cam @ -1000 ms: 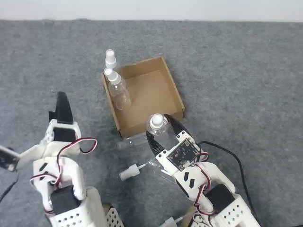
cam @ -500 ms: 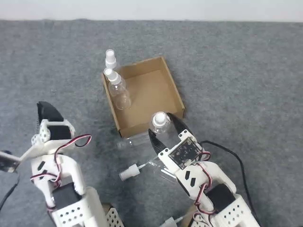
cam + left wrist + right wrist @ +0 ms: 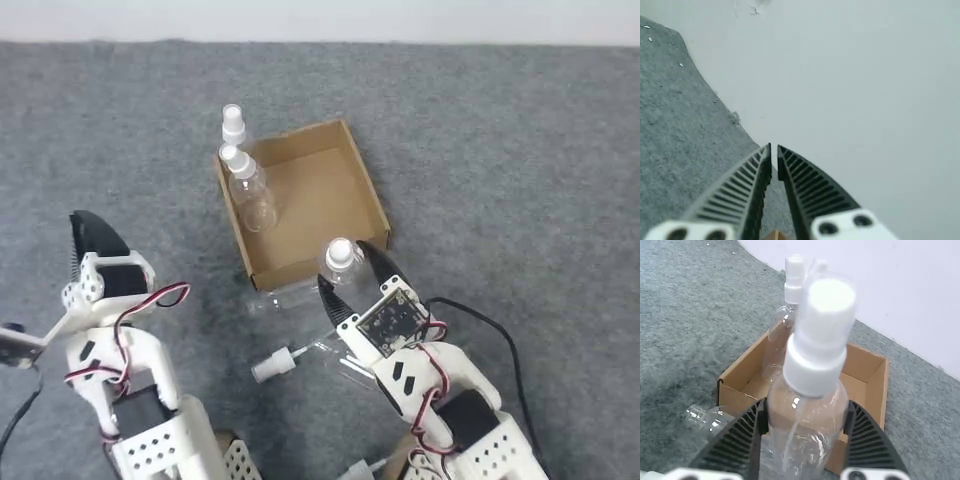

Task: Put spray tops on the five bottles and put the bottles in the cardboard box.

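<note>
Beneath cardboard box [image 3: 325, 195]: grey felt mat [image 3: 520, 150]; white wall [image 3: 400, 20] behind.

Bottle [image 3: 807, 410]: clear glossy plastic, topped by smooth white plastic spray top [image 3: 821, 337]. Cardboard box [image 3: 368, 185]: matt brown. Table [image 3: 520, 150] covered in rough grey cloth. Left gripper [image 3: 774, 148]: ribbed black plastic.

I see a plain brown box [image 3: 320, 205] on mottled grey carpet [image 3: 500, 150]. The near bottle [image 3: 338, 262] at the box's front edge is clear with a white top. So are the corner bottles [image 3: 250, 190] by the box's far-left corner. A white spray top [image 3: 275, 365] lies in front of the box. The left gripper [image 3: 774, 152] and right gripper [image 3: 806, 407] are ribbed black on white shells, and the wires [image 3: 186, 297] are red, white and black.
</note>
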`<state>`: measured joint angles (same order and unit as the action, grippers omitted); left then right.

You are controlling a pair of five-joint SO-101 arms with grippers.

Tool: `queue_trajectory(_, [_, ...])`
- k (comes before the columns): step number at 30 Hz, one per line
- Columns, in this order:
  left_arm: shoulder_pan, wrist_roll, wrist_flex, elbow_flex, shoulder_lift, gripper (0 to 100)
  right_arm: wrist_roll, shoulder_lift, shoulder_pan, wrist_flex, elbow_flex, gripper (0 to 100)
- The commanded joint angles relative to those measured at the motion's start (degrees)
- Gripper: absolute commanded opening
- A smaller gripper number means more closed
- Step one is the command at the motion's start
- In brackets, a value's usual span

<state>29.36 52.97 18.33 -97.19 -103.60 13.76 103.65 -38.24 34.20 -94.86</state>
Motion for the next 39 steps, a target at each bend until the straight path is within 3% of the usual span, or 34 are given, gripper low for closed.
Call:
queue_trajectory(1, [-0.62, -0.44, -1.67, 0.66, -0.7, 1, -0.7, 0.31, 0.84, 0.57, 3.87, 10.1])
queue_trajectory(5, [-2.37, -1.49, -0.97, 0.66, -0.7, 1, -3.16, 0.4, 2.77, 0.04, 4.04, 10.1])
queue_trajectory(9, [-3.87, -6.86, -0.44, 0.66, -0.7, 1, -10.46, 0.4, 6.29, 0.31, 7.38, 10.1])
queue_trajectory(13, [-5.71, -11.25, 1.23, 0.66, -0.79, 1, -11.78, 0.4, 8.48, 0.13, 8.62, 10.1])
queue_trajectory(25, [-5.63, -24.09, 3.16, 0.66, -0.79, 1, -13.71, 0.31, 4.53, -0.84, 12.92, 10.2])
queue_trajectory(33, [-5.8, -24.53, 3.16, 0.66, -0.79, 1, -13.71, 0.31, 4.09, -8.84, 13.36, 10.1])
queue_trajectory(39, [-5.8, -24.53, 3.25, 0.66, -0.79, 1, -13.63, 0.22, -0.31, -10.77, 18.55, 10.0])
